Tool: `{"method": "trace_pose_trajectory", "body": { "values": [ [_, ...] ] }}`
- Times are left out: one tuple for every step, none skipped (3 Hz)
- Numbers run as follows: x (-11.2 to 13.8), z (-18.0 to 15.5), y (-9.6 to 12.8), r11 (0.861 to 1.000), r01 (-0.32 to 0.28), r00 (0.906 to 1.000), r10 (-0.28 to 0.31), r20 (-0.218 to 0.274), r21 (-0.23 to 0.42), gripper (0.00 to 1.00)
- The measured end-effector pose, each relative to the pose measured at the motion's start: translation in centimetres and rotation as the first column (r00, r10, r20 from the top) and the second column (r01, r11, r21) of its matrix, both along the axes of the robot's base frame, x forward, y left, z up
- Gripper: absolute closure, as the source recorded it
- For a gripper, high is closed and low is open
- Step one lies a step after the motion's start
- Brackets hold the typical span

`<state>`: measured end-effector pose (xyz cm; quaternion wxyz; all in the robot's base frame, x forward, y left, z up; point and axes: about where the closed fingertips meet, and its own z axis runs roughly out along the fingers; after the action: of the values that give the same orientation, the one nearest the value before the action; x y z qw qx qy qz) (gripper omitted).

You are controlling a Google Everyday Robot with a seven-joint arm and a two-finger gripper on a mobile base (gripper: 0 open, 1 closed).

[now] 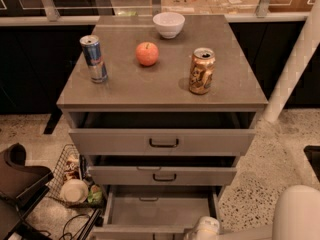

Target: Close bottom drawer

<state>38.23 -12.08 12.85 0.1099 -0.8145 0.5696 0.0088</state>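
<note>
Speckled floor (pixel 280 149), grey cabinet (pixel 160 91) | bottom drawer (pixel 160 210) out | hand (pixel 204 229) low at its front rim | grip: cannot tell

Grey cabinet top (pixel 150 91) holds white bowl (pixel 168 24), apple (pixel 147 53) — blue can (pixel 94 59), gold can (pixel 201 71).
</note>
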Motion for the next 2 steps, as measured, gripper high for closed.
{"method": "trace_pose_trajectory", "body": {
  "values": [
    [0.4, -0.1, 0.0, 1.0, -0.009, 0.9999, 0.009, 0.01, -0.009, 1.0],
    [3.4, -0.4, -0.8, 0.999, -0.028, 0.999, 0.03, 0.035, -0.046, 1.0]
  ]
}}
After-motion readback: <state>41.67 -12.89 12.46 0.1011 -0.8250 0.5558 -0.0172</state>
